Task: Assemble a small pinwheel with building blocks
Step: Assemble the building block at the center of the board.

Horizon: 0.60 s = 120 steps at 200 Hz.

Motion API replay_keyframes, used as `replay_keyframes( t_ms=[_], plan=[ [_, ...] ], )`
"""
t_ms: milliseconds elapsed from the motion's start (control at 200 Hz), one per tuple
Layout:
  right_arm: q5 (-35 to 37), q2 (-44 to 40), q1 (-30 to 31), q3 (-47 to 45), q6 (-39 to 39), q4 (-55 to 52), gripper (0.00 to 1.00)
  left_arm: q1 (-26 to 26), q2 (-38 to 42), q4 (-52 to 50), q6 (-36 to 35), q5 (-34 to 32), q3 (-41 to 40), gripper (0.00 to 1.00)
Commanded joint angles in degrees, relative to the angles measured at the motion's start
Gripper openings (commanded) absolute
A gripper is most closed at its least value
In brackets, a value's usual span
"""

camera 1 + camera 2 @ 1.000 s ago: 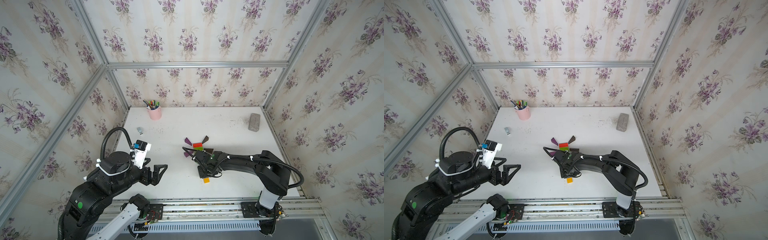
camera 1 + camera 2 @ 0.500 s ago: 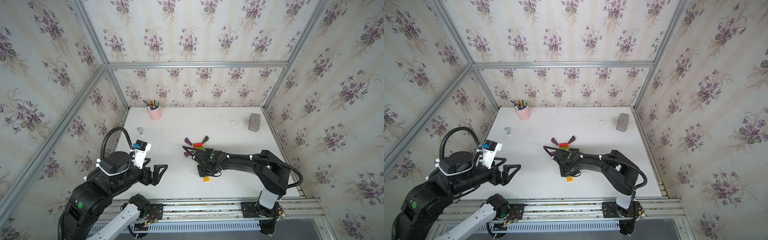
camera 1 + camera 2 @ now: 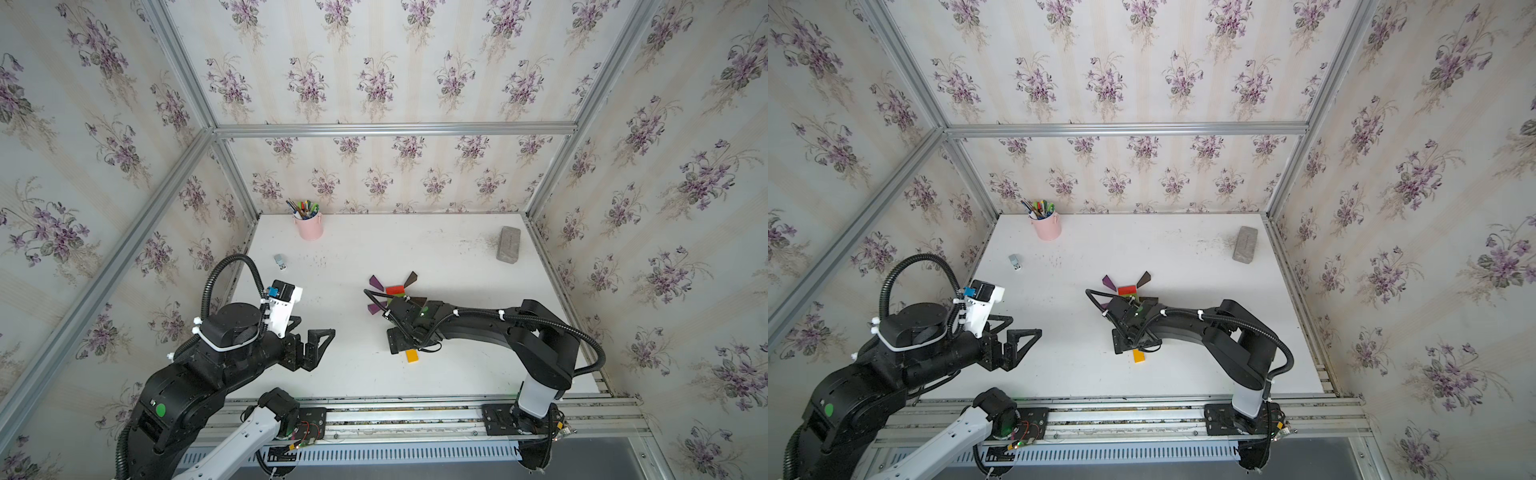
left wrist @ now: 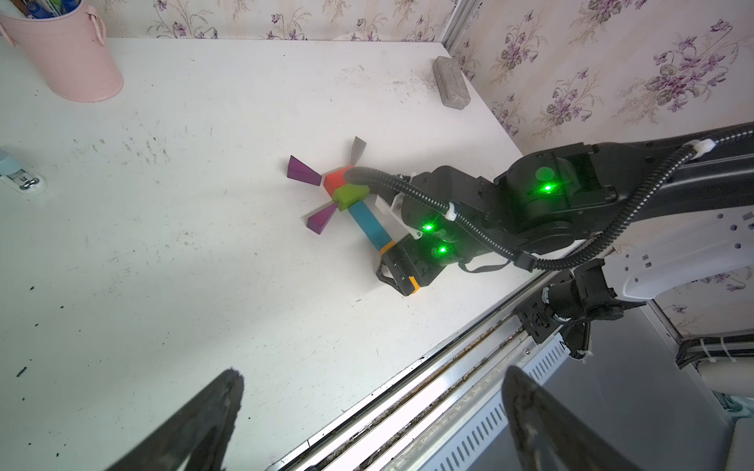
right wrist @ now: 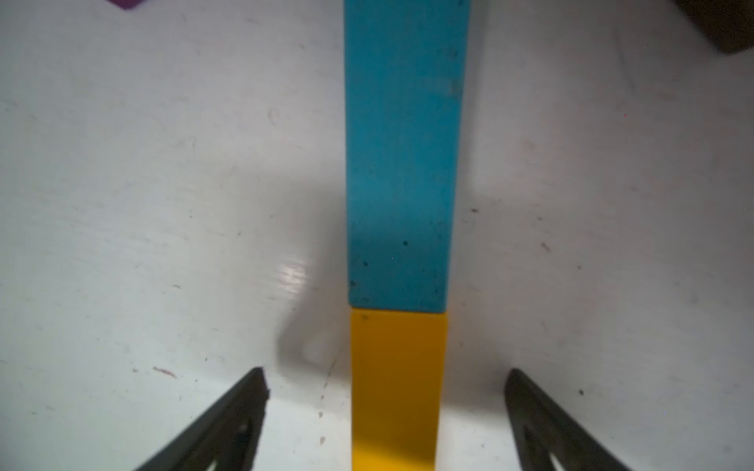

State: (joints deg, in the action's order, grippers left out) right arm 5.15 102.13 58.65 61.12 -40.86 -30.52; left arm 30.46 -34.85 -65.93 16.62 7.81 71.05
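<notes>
Fingers (image 5: 245, 401) of the right gripper (image 5: 385, 373) stand wide apart, one either side of the yellow bar (image 5: 395, 387). Neither touches it, and nothing is held. That bar lies flat on the table (image 5: 143, 204), its end butted square against the blue bar (image 5: 402, 163), and the two run in one straight line as the stem.

Up at the head, the left wrist view shows the pinwheel (image 4: 347, 191) laid out. Red brick (image 4: 338, 176) and green brick (image 4: 351, 195) sit side by side at the hub, two purple wedges (image 4: 304, 172) fan out on one flank, and a brown wedge (image 4: 358, 147) lies beyond the red. The second brown wedge (image 3: 417, 300) peeps out beside the arm in a top view. That makes all eight blocks down and in place, so the build looks finished. What seems left is only a clean lift away without nudging the stem.

The right arm reaches in low from the front rail, elbow bent. Its wrist sits right over the stem, so both top views lose the blue bar beneath it and only the yellow tip pokes out. The left gripper (image 4: 373, 369) hangs above the table on its own side, well apart from the figure. Its fingers (image 4: 222, 397) are spread wide and empty, the arm folded back, taking no part.
</notes>
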Motion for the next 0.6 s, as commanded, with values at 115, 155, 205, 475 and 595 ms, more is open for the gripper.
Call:
replay_keyframes(
  t_ms=[115,155,205,475,595],
  plan=[
    [1.19,-3.71,0.36,-1.06,-1.12,-1.54,1.0,0.01,-0.39,0.86,0.3,-0.21,-0.29,0.99],
    [1.64,-5.64,0.66,-1.3,-1.33,-1.46,1.0,0.04,-0.61,1.19,0.36,-0.24,-0.35,0.99],
    [2.55,-8.47,1.14,-1.43,-1.33,-1.61,1.0,0.03,-0.8,1.74,0.08,-0.3,-0.4,0.99],
    [15.39,-35.69,3.71,-7.4,4.16,-0.73,1.0,0.0,-2.06,4.75,-3.27,-2.5,-1.35,0.99],
    [21.99,-49.49,0.0,-13.47,9.71,3.78,1.0,0.02,-1.26,8.18,-3.67,-4.92,-5.88,0.99]
  ],
)
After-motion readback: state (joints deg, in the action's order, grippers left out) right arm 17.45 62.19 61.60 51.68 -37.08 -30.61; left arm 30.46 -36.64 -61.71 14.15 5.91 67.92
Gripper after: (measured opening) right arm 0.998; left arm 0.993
